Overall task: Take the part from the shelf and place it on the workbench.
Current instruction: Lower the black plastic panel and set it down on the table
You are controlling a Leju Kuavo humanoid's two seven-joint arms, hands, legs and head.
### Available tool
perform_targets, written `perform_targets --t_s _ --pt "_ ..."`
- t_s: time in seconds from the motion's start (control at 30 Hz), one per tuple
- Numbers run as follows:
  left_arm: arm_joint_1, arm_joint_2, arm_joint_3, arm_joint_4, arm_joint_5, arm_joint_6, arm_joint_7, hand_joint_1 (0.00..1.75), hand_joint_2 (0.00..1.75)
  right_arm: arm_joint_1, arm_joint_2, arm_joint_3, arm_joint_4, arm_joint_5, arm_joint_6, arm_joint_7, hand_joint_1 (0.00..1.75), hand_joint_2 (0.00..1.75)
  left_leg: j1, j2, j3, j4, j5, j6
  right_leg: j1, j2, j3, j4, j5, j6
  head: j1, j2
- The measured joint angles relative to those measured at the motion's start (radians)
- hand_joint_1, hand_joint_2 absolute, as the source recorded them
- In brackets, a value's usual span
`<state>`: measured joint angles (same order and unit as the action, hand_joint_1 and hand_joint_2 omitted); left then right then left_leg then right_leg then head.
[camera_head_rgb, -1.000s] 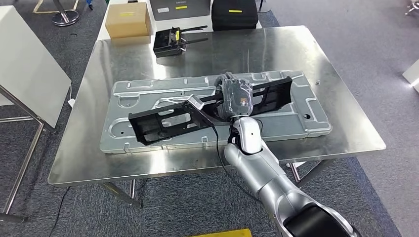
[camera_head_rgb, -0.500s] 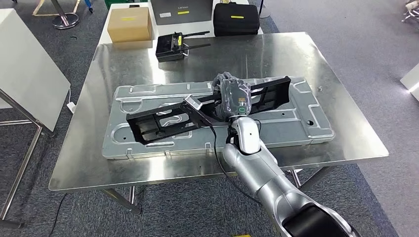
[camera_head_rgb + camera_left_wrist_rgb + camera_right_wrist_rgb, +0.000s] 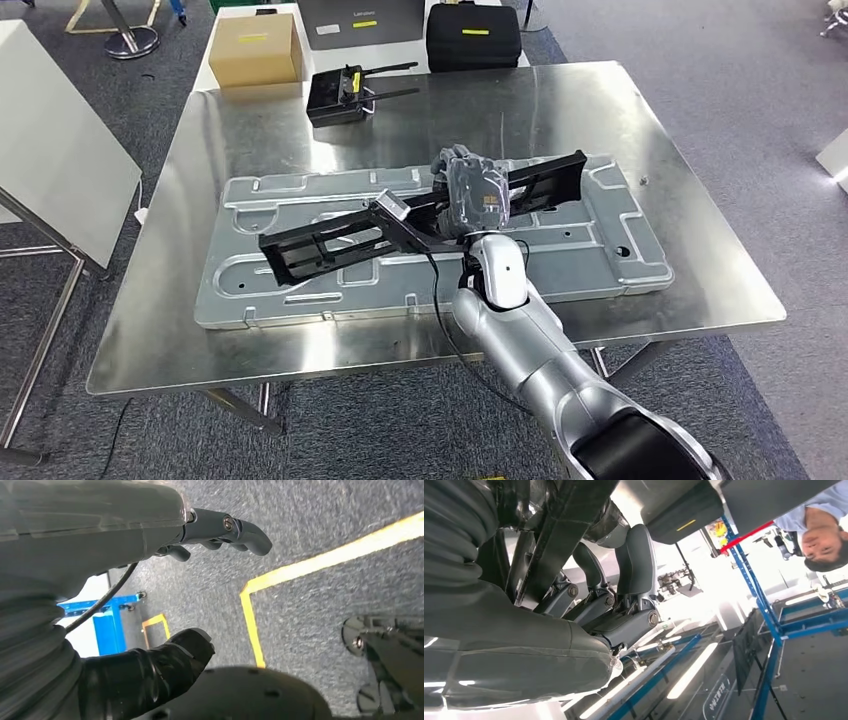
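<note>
One part: black frame part [image 3: 420, 215] is gripped by right hand [image 3: 472, 192], held above the counter [image 3: 700, 270].
Change: part has barely moved; release is judged pending.
Left hand [image 3: 150, 605]: spread, nothing held.

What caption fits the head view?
Right hand holds long black plastic frame above grey stamped metal panel on steel workbench.

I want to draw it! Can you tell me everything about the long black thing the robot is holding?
The black part is a long, thin frame, plastic-looking, with open cut-out windows and a wider plate at its far-right end. The right hand grips it near the middle. It stretches slantwise above the grey stamped metal panel on the shiny steel workbench. Whether its lower left end touches the panel, I cannot tell.
</note>
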<state>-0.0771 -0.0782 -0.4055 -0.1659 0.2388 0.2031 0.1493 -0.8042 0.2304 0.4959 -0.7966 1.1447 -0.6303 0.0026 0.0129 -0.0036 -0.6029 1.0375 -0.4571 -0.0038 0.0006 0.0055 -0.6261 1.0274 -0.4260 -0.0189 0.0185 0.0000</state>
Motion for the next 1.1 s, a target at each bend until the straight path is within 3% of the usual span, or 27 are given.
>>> perform_targets --t_s 0.07,0.13,0.17,0.2,0.23,0.3,0.37,0.47,0.53,0.63,0.67,0.7,0.73,0.83,0.9,0.97,1.03,1.1 --pt "0.001 0.0 0.001 0.0 0.003 -0.003 -0.011 0.0 1.75 -0.003 0.002 0.0 0.003 0.0 0.001 0.0 1.75 1.75 0.002 0.0 -0.037 0.084 -0.048 -0.006 -0.003 -0.001 0.006 -0.006 0.001 -0.011 0.0 0.0" --pt "0.002 0.0 0.002 0.0 0.005 -0.001 -0.024 0.0 1.75 -0.005 0.003 0.0 0.009 0.0 0.001 0.001 1.75 1.75 0.002 0.0 -0.102 0.215 -0.103 -0.011 -0.001 -0.002 0.007 -0.006 -0.001 -0.016 -0.001 0.0" --pt "0.002 0.0 0.003 0.0 0.004 0.002 -0.029 0.0 1.75 -0.005 0.004 0.0 0.013 0.0 0.001 0.002 1.75 1.75 0.002 0.0 -0.125 0.257 -0.112 -0.012 -0.001 -0.002 0.007 -0.005 -0.002 -0.017 -0.001 0.0" --pt "0.002 0.0 0.003 0.0 0.002 0.006 -0.033 0.0 1.75 -0.005 0.004 0.0 0.017 0.0 0.001 0.003 1.75 1.75 0.002 0.0 -0.131 0.265 -0.102 -0.013 0.0 -0.002 0.008 -0.003 -0.003 -0.018 -0.001 0.0" --pt "0.003 0.0 0.003 0.0 0.001 0.009 -0.035 0.0 1.75 -0.004 0.004 0.0 0.02 0.0 0.001 0.005 1.75 1.75 0.002 0.0 -0.118 0.232 -0.075 -0.012 0.0 -0.001 0.009 -0.002 -0.004 -0.017 -0.001 0.0" --pt "0.002 0.0 0.003 0.0 0.0 0.01 -0.039 0.0 1.75 -0.005 0.004 0.0 0.023 0.0 0.001 0.006 1.75 1.75 0.001 0.001 -0.054 0.097 -0.01 -0.006 0.002 0.001 0.01 0.002 -0.008 -0.013 -0.001 0.0" --pt "0.002 0.001 0.003 0.0 0.0 0.011 -0.04 0.0 1.75 -0.007 0.004 0.0 0.025 0.001 0.001 0.007 1.75 1.75 -0.003 0.0 -0.009 0.004 0.018 0.003 0.005 0.003 0.009 0.006 -0.012 -0.004 0.0 0.0" --pt "0.002 0.001 0.003 0.0 -0.001 0.011 -0.041 0.0 1.75 -0.008 0.004 0.0 0.029 0.001 0.0 0.007 1.75 1.75 -0.004 -0.001 -0.001 -0.016 0.021 0.016 0.004 0.003 0.009 0.006 -0.013 0.012 0.0 0.0" --pt "0.002 0.001 0.003 0.0 -0.001 0.012 -0.042 0.0 1.75 -0.01 0.003 0.0 0.03 0.001 0.001 0.007 1.75 1.75 0.0 0.0 0.003 -0.024 0.027 0.028 0.002 0.002 -0.007 0.042 -0.038 0.022 0.0 0.0" --pt "0.001 0.001 0.003 0.0 -0.001 0.022 -0.046 0.0 1.75 -0.013 0.002 0.0 0.035 0.001 0.025 0.013 1.75 1.75 0.001 0.001 0.005 -0.027 0.028 0.036 -0.003 0.0 -0.091 0.22 -0.125 0.033 0.0 0.0" --pt "0.002 0.001 0.003 0.0 -0.002 0.029 -0.048 0.0 1.75 -0.013 0.001 0.0 0.039 0.002 0.04 0.019 1.75 1.75 0.001 0.001 0.005 -0.026 0.027 0.036 -0.005 0.0 -0.117 0.271 -0.138 0.035 0.0 0.0" --pt "0.002 0.001 0.003 0.0 -0.003 0.04 -0.05 0.0 1.75 -0.014 0.0 0.0 0.044 0.004 0.055 0.028 1.75 1.75 0.001 0.001 0.005 -0.026 0.026 0.035 -0.007 0.0 -0.129 0.288 -0.134 0.036 0.0 0.0" --pt "0.002 0.001 0.003 0.0 -0.005 0.053 -0.053 0.0 1.75 -0.016 -0.001 0.0 0.05 0.009 0.066 0.038 1.75 1.75 0.001 0.0 0.005 -0.024 0.025 0.034 -0.008 0.0 -0.121 0.265 -0.11 0.036 0.0 0.0" --pt "0.002 0.0 0.002 0.0 -0.022 0.086 -0.064 0.0 1.75 -0.034 -0.005 0.0 0.066 0.022 0.088 0.062 1.75 1.75 -0.001 -0.002 0.004 -0.017 0.018 0.027 -0.007 -0.001 -0.034 0.072 -0.018 0.027 0.0 0.0" --pt "0.001 -0.001 -0.002 0.0 -0.033 0.083 -0.07 0.0 1.75 -0.045 -0.007 0.0 0.078 0.024 0.096 0.068 1.75 1.75 -0.003 -0.002 0.001 -0.016 0.016 0.018 -0.003 -0.001 -0.007 0.013 -0.007 0.02 0.0 0.0" --pt "0.002 -0.001 -0.007 0.0 -0.037 0.063 -0.084 0.0 1.75 -0.049 -0.01 0.0 0.09 0.023 0.102 0.07 0.87 0.87 -0.003 -0.002 0.002 -0.017 0.015 0.007 -0.001 0.0 -0.004 0.007 -0.006 0.011 0.0 0.0" --pt "0.002 0.0 -0.012 0.0 -0.039 0.046 -0.104 0.0 1.75 -0.052 -0.012 0.0 0.098 0.023 0.106 0.072 0.0 0.0 -0.001 -0.001 -0.008 0.008 -0.006 -0.003 -0.004 0.0 0.002 -0.002 -0.002 -0.002 0.0 0.0" --pt "0.002 0.0 -0.017 0.0 -0.041 0.037 -0.113 0.0 1.75 -0.057 -0.012 0.0 0.105 0.021 0.108 0.072 0.0 0.0 0.001 0.0 -0.051 0.107 -0.06 -0.008 -0.005 -0.001 0.007 -0.007 -0.002 -0.01 0.0 0.0"
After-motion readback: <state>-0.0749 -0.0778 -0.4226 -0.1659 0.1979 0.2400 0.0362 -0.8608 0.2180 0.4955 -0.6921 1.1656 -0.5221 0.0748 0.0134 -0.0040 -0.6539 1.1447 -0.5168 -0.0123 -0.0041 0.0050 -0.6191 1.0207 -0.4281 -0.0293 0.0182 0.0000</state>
